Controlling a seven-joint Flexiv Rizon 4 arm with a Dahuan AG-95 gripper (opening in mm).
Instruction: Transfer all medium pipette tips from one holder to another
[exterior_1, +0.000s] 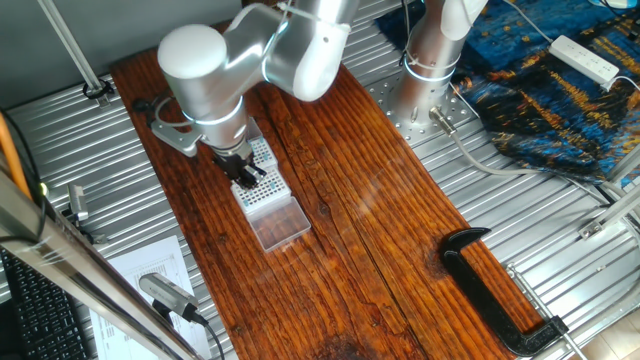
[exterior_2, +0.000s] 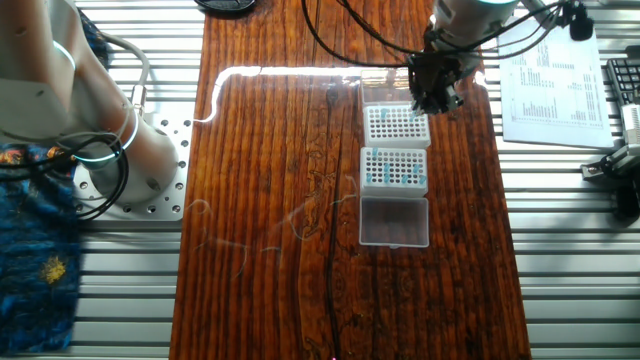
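Observation:
Two pipette tip holders stand end to end on the wooden table. The holder (exterior_2: 394, 168) (exterior_1: 265, 192) next to the clear lid carries the medium pipette tips (exterior_2: 385, 170), a few scattered bluish dots in a grid of mostly empty holes. The other holder (exterior_2: 392, 124) (exterior_1: 262, 152) looks mostly white, with few bluish dots. My gripper (exterior_2: 437, 98) (exterior_1: 246, 177) points down at the right edge of that whiter holder, close above it. Its dark fingers sit close together, and I cannot make out a tip between them.
A clear plastic lid (exterior_2: 393, 221) (exterior_1: 281, 226) lies flat beside the holders. A black clamp (exterior_1: 495, 290) grips the table's edge. The arm's base (exterior_2: 140, 165) is bolted to the metal surface, beside a blue patterned cloth and cables.

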